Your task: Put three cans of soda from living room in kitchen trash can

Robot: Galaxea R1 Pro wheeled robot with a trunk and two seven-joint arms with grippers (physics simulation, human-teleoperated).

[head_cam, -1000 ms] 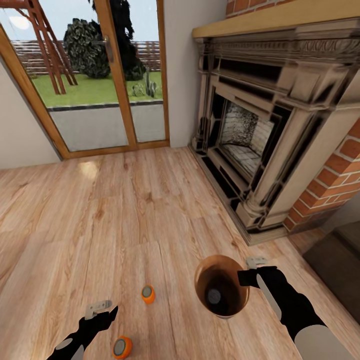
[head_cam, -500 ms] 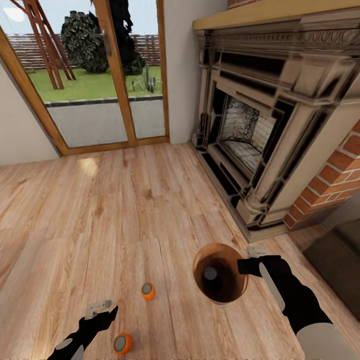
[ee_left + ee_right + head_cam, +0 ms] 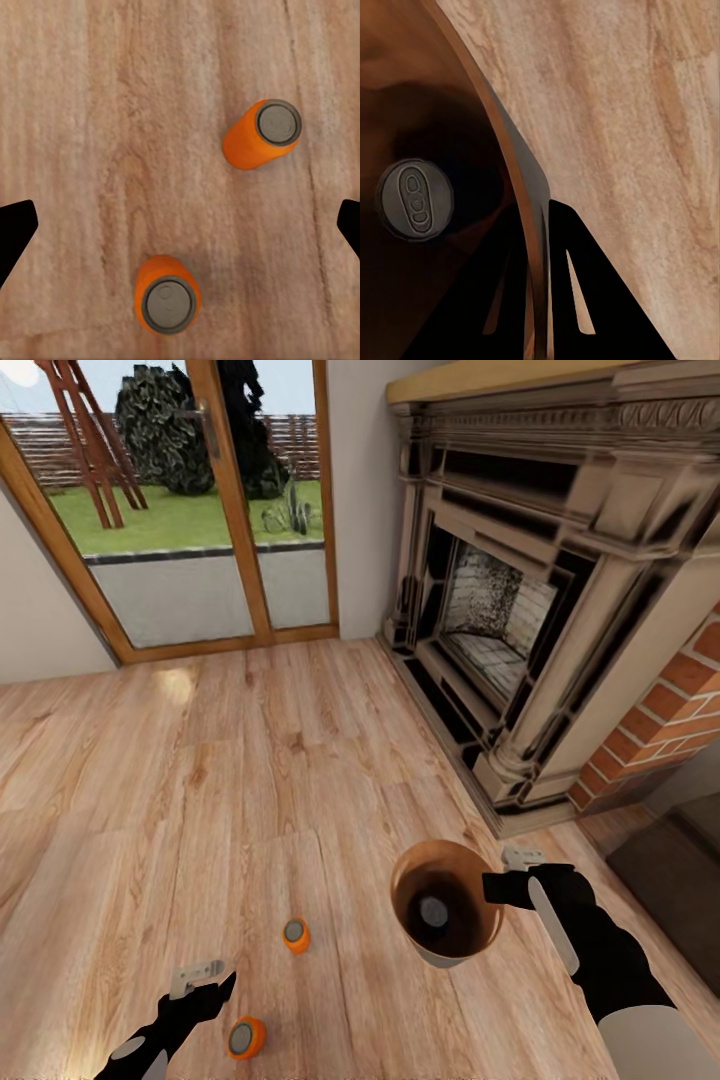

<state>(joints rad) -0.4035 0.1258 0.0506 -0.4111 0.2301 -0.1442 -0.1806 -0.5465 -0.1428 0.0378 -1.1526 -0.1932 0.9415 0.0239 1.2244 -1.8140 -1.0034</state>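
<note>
I am looking down past my left end effector [image 3: 205, 982], whose fingers are standing spread with nothing between them, hovering above the pale wood plank floor [image 3: 200, 780]. Just beside it an upright small orange soda can with a dark grey top [image 3: 243, 1038] is standing on the floor, and a second orange can [image 3: 295, 935] is standing a little farther out, the two apart from each other. To the right, my right end effector [image 3: 507, 872] is pinching the rim of the round glossy amber-brown trash bin [image 3: 447, 857], one finger inside the wall and one outside, and a third can [image 3: 433, 911] is sitting at the bin's bottom. So I am judging one can of three as binned and two as waiting to be picked up, and the bin as not yet in the kitchen, since beyond it the brick fireplace [image 3: 520, 590] and the wood-framed glass doors [image 3: 190, 510] are marking this as the living room.
</note>
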